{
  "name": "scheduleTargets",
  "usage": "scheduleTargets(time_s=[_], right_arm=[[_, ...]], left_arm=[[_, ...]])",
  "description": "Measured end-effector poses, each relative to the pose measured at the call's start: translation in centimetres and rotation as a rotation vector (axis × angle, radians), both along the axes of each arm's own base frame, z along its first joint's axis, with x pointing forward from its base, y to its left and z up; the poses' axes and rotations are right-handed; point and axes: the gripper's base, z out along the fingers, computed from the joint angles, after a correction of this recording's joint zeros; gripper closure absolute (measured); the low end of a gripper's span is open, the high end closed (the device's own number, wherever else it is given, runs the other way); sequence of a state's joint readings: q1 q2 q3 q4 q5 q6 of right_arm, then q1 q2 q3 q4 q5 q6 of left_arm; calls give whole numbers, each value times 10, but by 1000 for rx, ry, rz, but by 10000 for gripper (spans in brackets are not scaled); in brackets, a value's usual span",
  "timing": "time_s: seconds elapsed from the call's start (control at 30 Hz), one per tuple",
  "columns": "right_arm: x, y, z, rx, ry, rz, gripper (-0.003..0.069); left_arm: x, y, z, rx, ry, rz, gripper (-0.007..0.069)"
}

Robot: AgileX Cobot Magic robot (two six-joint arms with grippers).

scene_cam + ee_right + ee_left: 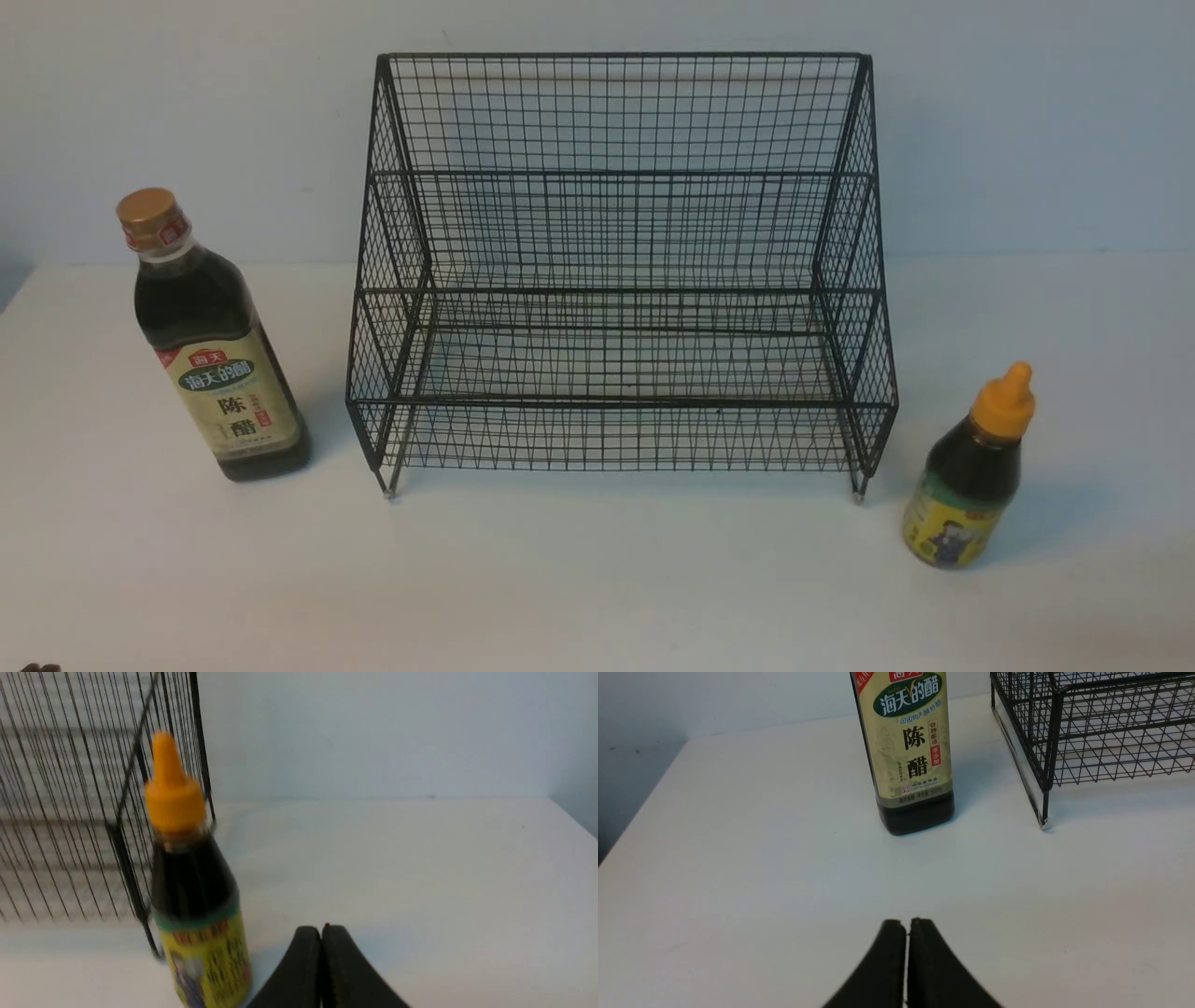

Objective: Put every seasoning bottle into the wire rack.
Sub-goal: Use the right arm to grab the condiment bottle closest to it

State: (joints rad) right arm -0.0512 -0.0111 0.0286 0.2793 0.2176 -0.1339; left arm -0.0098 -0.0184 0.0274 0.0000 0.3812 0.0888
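Neither seasoning bottle has been placed in the wire rack (616, 280); both tiers are seen to be bare, so the whole task is judged to be left.

The tall bottle (217, 345), gold-capped and beige-labelled, is stood on the worktop (597, 597) toward its left edge, just beside the rack's left side but apart from it. The short bottle (971, 476), with its orange nozzle cap and yellow label, is stood toward the right edge, near the rack's front right foot and a little closer to the front edge than that foot. Both bottles are set upright, long axes vertical, caps pointed up and labels turned toward the front edge. A slight outward lean in the front view is taken to be a camera effect.

The rack is set centrally toward the back edge, its long axis run from left to right, its stepped open side turned to the front.

The left gripper (908, 961) is held short of the tall bottle, jaws pressed together on nothing. The right gripper (321, 970) is held beside the short bottle, jaws likewise pressed together and empty. A spreading of the jaws is judged necessary before either bottle can be taken.
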Motion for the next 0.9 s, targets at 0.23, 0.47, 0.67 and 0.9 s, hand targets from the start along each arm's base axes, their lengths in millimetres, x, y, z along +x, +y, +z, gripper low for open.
scheduleTargets(time_s=[0.23,0.47,0.67,0.9], right_arm=[[-1,-8,18,441,-221,-62,669],[-2,-11,21,433,-260,-89,669],[-5,-12,50,367,-341,-87,669],[20,-7,110,174,-243,-56,669]], left_arm=[[0,0,0,0,0,0,629],[0,0,0,0,0,0,629],[0,0,0,0,0,0,629],[0,0,0,0,0,0,629]])
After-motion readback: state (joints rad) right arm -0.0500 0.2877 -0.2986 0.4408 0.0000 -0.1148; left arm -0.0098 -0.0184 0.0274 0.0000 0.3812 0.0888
